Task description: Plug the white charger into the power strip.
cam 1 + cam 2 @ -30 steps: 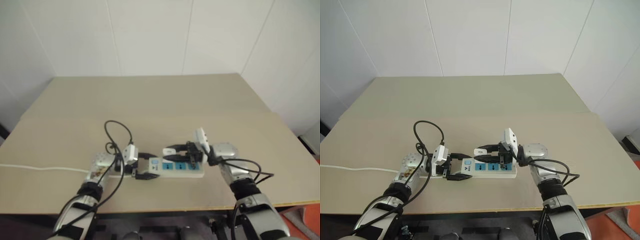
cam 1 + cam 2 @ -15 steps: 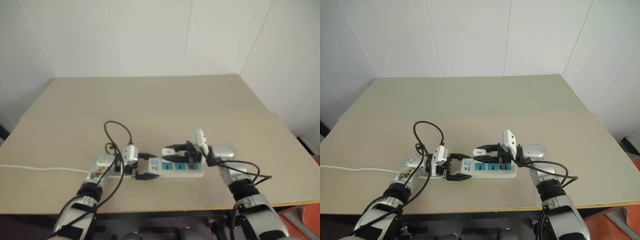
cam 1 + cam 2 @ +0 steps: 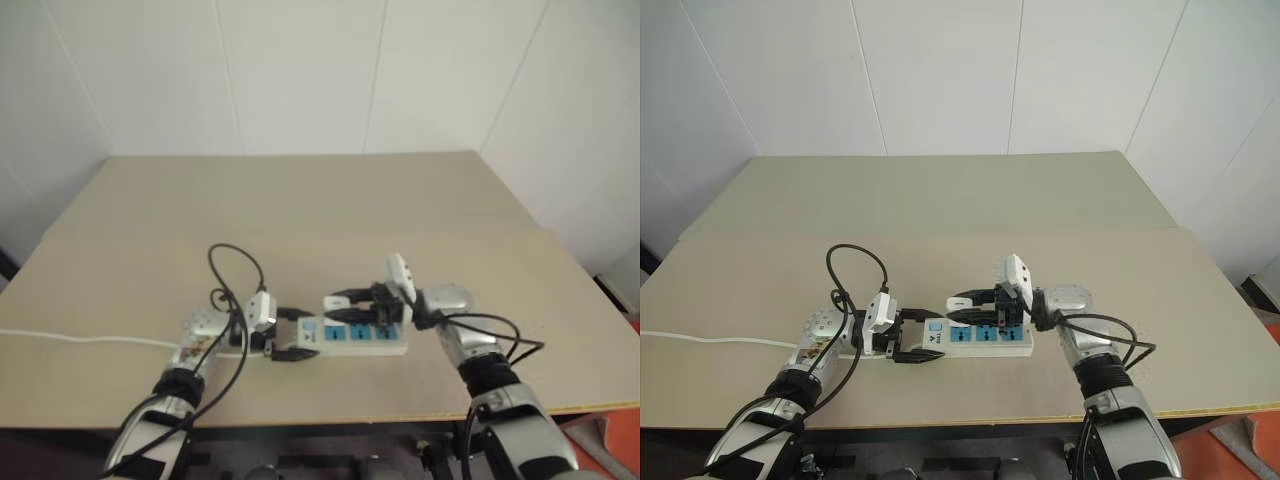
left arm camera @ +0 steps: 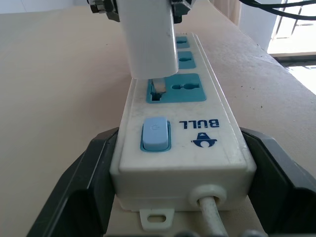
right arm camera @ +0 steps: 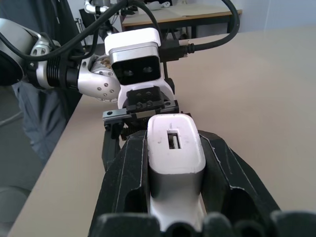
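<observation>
A white cord (image 3: 700, 338) is seen running in from the left edge of the desk (image 3: 940, 215) toward the left arm. The left tool (image 3: 922, 336) is laid level near the front edge, its two black fingers (image 4: 86, 190) set wide on either side of the cord end of the power strip (image 3: 975, 340), against its side walls, so that the strip is braced between them. The strip lies flat, lengthwise from left to right, parallel to the front edge of the desk and near it. On its top face a blue switch (image 4: 155, 134) is found at the cord end, followed by three blue socket faces in a row.

The white charger (image 4: 147, 37) is held upright over the socket nearest the switch, with a metal prong (image 4: 159, 85) at the mouth of a slot there; its body is not seated on the socket face. The charger is pinched between the fingers of the right tool (image 3: 962, 306), which reaches in level from the right above the strip.

Behind the strip a wide bare stretch of desk extends to the back edge and the white wall. Bare surface is also left to the right of the right arm, up to the right edge.
</observation>
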